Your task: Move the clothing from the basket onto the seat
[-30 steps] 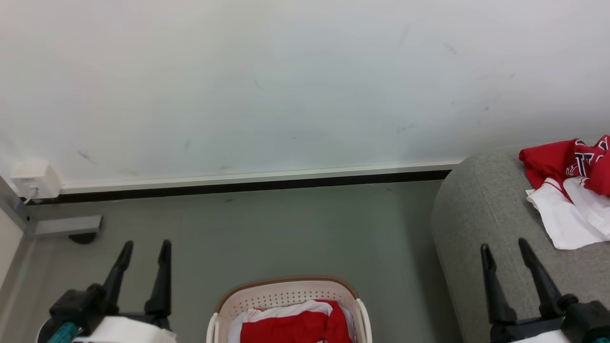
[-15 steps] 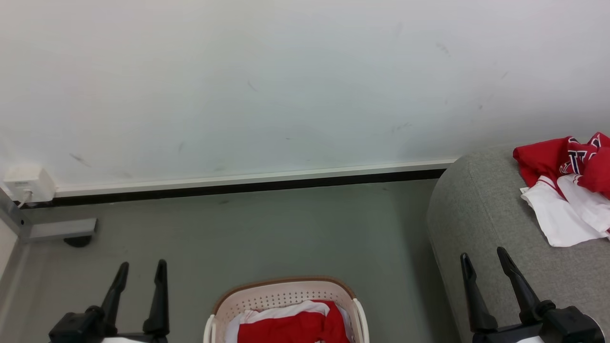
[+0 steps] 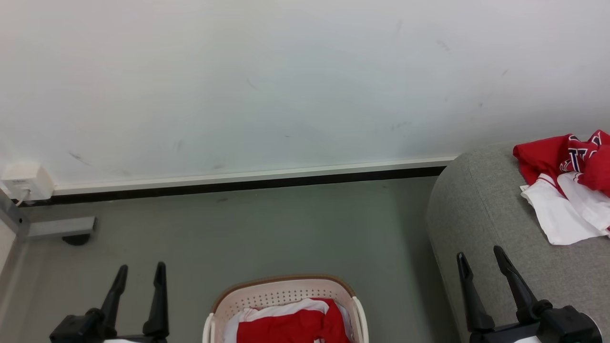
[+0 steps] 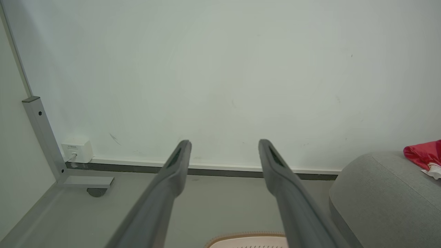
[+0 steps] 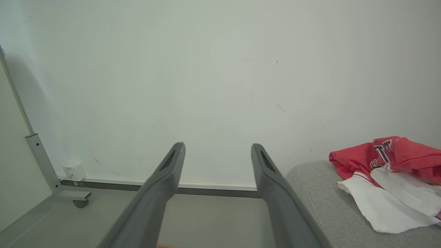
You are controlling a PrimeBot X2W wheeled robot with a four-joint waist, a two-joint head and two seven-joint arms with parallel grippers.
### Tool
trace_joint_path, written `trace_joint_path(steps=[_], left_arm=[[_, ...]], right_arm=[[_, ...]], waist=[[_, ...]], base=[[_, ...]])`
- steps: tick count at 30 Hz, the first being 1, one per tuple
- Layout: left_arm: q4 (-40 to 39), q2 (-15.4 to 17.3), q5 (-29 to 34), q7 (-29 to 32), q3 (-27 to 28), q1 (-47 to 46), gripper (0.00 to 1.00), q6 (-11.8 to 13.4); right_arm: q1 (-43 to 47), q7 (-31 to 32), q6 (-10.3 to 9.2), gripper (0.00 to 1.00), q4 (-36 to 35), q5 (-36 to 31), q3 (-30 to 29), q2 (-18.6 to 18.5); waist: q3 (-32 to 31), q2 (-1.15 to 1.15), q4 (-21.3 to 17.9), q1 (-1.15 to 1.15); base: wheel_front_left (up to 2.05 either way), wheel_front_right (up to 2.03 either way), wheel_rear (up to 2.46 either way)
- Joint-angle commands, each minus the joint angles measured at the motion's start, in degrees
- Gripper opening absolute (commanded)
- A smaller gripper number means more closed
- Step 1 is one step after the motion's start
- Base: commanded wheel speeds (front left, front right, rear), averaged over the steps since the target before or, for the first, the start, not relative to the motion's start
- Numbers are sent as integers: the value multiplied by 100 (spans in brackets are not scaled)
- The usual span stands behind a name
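Head view: the basket [image 3: 285, 296] sits on the grey floor [image 3: 267, 228] at 6 o'clock, its lower part cut off by the frame, so its long axis cannot be told. It holds the clothing [image 3: 290, 328], a red fold lying across from 9 to 3 o'clock with a white band along its 12 o'clock edge. At 3 o'clock the seat [image 3: 476, 214] shows its rounded end, apart from the basket. On it lies a crumpled jersey pile [image 3: 548, 159], red towards 12 o'clock, white panels spread towards 6 o'clock, dark lettering at its 2 o'clock side. The left gripper [image 3: 141, 267] stands at 7 o'clock over the floor, fingers parted and pointing to 12 o'clock, holding nothing. The right gripper [image 3: 479, 255] stands at 5 o'clock before the seat's end, fingers likewise apart and empty, leaning slightly to 11 o'clock. A white wall box [image 3: 24, 181] sits at 9 o'clock.

Left wrist view: the two fingers [image 4: 172, 172] spread wide towards the wall [image 4: 220, 69]. The basket's brown rim peeks in at 6 o'clock between them. The seat lies at 4 o'clock with a red scrap of the jersey pile at 3 o'clock.

Right wrist view: the fingers [image 5: 165, 179] are spread, nothing between them. The jersey pile rests on the seat at 3 o'clock, white panel towards 5 o'clock.
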Motion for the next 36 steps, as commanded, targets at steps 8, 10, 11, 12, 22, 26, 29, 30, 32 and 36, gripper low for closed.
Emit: trace_joint_path(steps=[8,10,11,12,22,26,29,30,32,36], left_arm=[[11,-33,80,-4,58,-28,100,-40],[4,-36,88,-5,47,-44,100,-38],[-5,-26,86,-5,26,-49,100,-39],[-4,-6,73,-5,7,-60,100,-39],[217,205,-115,-5,-458,-334,100,-41],[517,352,-243,-5,-782,-590,100,-40],[819,464,-298,-5,-1027,-794,100,-40],[948,525,-332,-5,-1116,-879,100,-41],[1186,613,-416,-4,-1298,-1068,100,-41],[1651,828,-623,98,-1713,-1474,100,-29]], right_arm=[[-79,-18,-13,100,-37,37,29,0],[-85,-18,-13,100,-37,37,23,0],[-91,-18,-13,100,-37,34,13,0],[-100,-18,-13,100,-41,30,3,-1],[-297,-10,-13,100,-85,-31,-68,-1],[-475,-10,-13,100,-117,-61,-122,-1],[-600,-10,-13,100,-167,-38,-174,0],[-648,-10,-13,100,-181,-27,-183,1],[-737,-10,-13,100,-210,-17,-183,1],[-930,-10,-13,100,-275,21,-167,0]], waist=[[30,0,-68,0],[47,0,-91,0],[62,0,-108,0],[80,0,-125,0],[448,0,-349,0],[682,0,-488,0],[887,0,-599,0],[962,0,-636,0],[1115,0,-715,0],[1443,0,-867,0]], base=[[0,0,0],[0,0,0],[0,0,0],[0,0,0],[0,0,0],[0,0,0],[0,0,0],[0,0,0],[0,0,0],[0,0,0]])
